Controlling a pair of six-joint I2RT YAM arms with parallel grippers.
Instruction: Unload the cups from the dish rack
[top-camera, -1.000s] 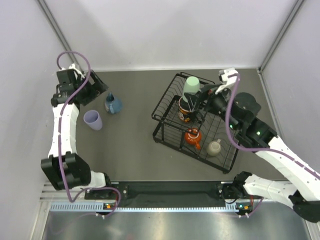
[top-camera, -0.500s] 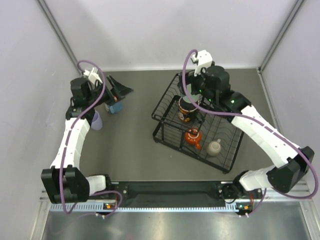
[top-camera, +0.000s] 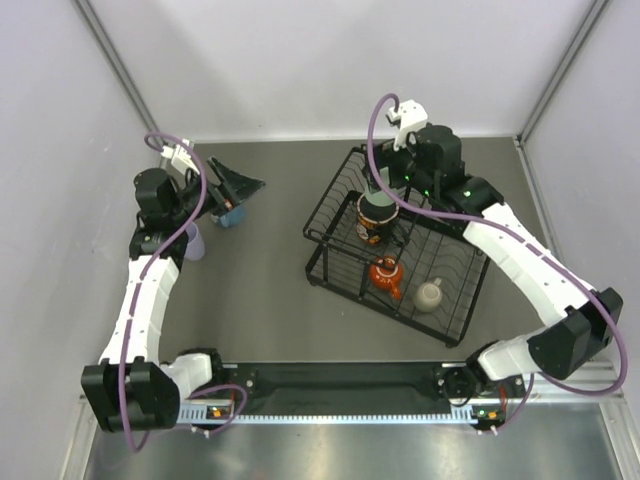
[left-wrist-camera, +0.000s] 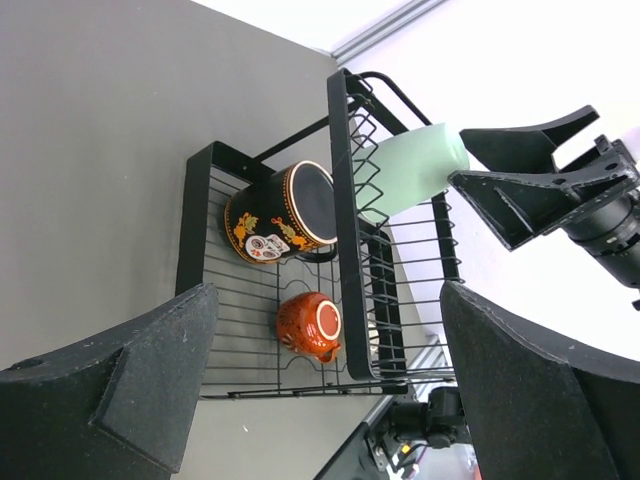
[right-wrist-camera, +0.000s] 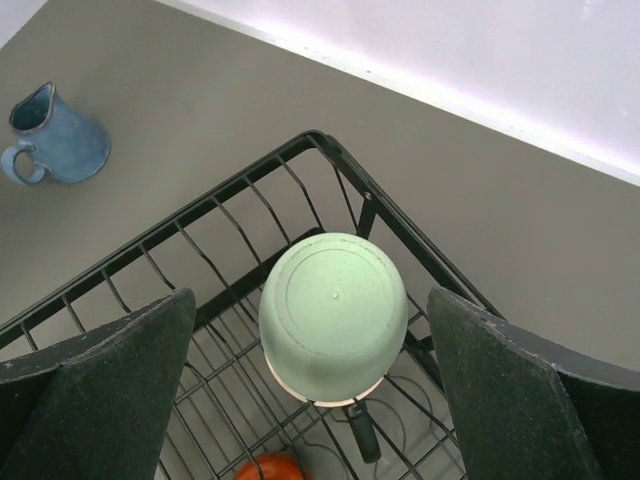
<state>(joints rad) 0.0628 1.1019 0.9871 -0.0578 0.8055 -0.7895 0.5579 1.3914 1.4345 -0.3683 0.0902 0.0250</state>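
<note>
- The right end effector (right-wrist-camera: 308, 295) is spread wide and holds nothing. It reaches at a slant toward the green tumbler (right-wrist-camera: 333, 315), with one finger out to each side and neither touching it.
- That tumbler stands upside down on the raised tier of the dish rack (right-wrist-camera: 230, 195), its flat base facing up at the wrist camera.
- By its matte, even look I judge it to be light plastic. It should be stiff enough to squeeze and unlikely to break, but smooth and apt to slide.
- The wall narrows toward the base, so a pinch at the very top could squirt it out. A better hold is lower down, across the round wall below the curved shoulder, with the fingers square on opposite sides.
- It probably sits over a wire, so it should come straight up before it is carried sideways.
- The patterned mug (left-wrist-camera: 285, 210) is just below and beside the right end effector. The orange cup (left-wrist-camera: 310, 325) and the beige mug (top-camera: 430, 295) lie lower in the rack, toward the arm's base. These look like ceramic: heavier, hard and chippable.
- The left end effector (left-wrist-camera: 322, 290) is also fully open and empty, and it faces the rack from well apart.
- The blue mug (right-wrist-camera: 55, 145) stands on the counter (right-wrist-camera: 200, 90) just beside it.
- The purple tumbler (top-camera: 190, 242) stands behind it near its own arm, partly hidden.
</note>
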